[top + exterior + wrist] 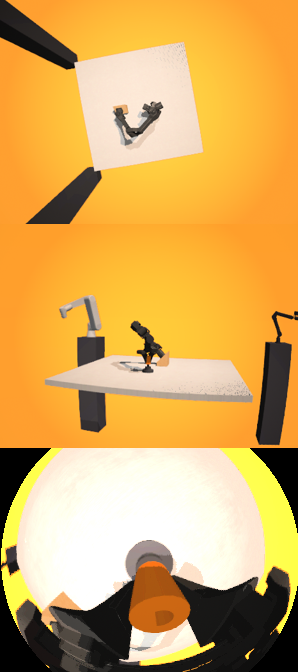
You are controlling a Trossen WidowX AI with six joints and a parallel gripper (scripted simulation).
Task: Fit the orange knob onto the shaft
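Observation:
The orange knob (148, 360) (150, 590) is held roughly upright. Its broad top, with a darker mark, faces the wrist camera. My gripper (148, 361) (153, 581) is shut on the knob, one black finger on each side. The round pedestal (148, 370) (134, 559) stands on the table, directly below the knob. In the exterior view a short dark stretch of the shaft (148, 366) shows between the knob's lower end and the pedestal. Whether the shaft's tip is inside the hole cannot be told. The shaft's flat side is hidden.
A tan-orange block (125, 109) (164, 360) stands at the arm's base on the pale table (109, 80) (198, 374). A grey arm (93, 312) and another black arm (277, 323) stand on dark pillars beyond the table's edges.

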